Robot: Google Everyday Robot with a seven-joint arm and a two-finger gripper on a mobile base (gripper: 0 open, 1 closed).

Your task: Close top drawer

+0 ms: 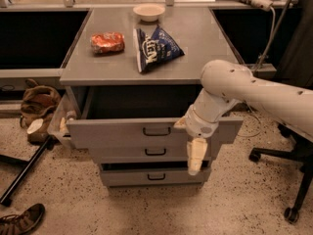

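The top drawer (122,131) of the grey cabinet stands pulled out, its dark inside showing, with a small dark loop handle (156,130) at the centre of its flat front. My gripper (195,156) hangs pointing down in front of the right part of the drawer front, right of the handle, overlapping the middle drawer front (155,152). The white arm comes in from the right.
On the cabinet top (88,65) lie a red snack bag (107,42), a blue chip bag (155,48) and a white bowl (149,11). The bottom drawer front (155,176) sits below. A brown bag (36,102) lies at left, an office chair base (288,170) at right, a shoe (19,219) at bottom left.
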